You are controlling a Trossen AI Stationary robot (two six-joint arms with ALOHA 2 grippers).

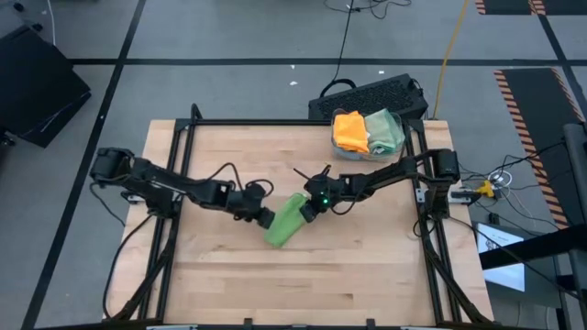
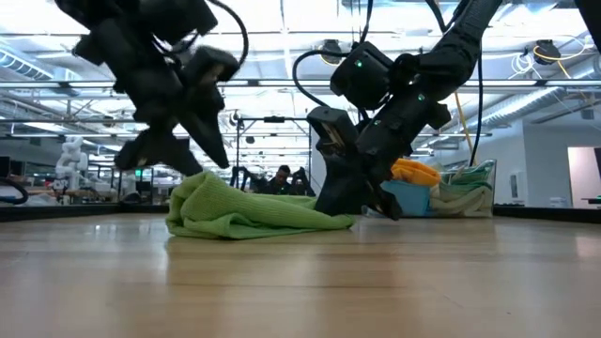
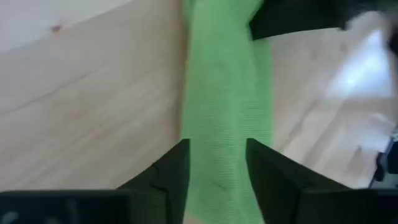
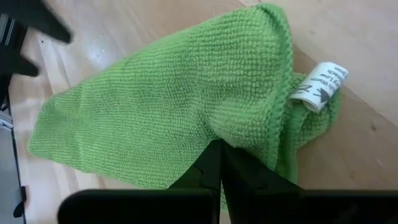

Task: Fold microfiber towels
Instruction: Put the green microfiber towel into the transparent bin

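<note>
A lime green microfiber towel lies bunched in a long strip on the wooden table's middle. A white tag shows at one end. My left gripper hangs open just above the towel's left end. In the left wrist view its fingers stand apart with the towel beyond them. My right gripper is shut on the towel's right end. My right gripper pinches a bunched fold of the towel between its two shut fingers, close to the end with the white tag. The fingers slant down from the table's right side. The towel lies slack on the table.
At the far right corner a basket holds an orange towel and a sage green towel. A black keyboard-like case lies beyond the table's far edge. Bare wood stretches toward the near edge.
</note>
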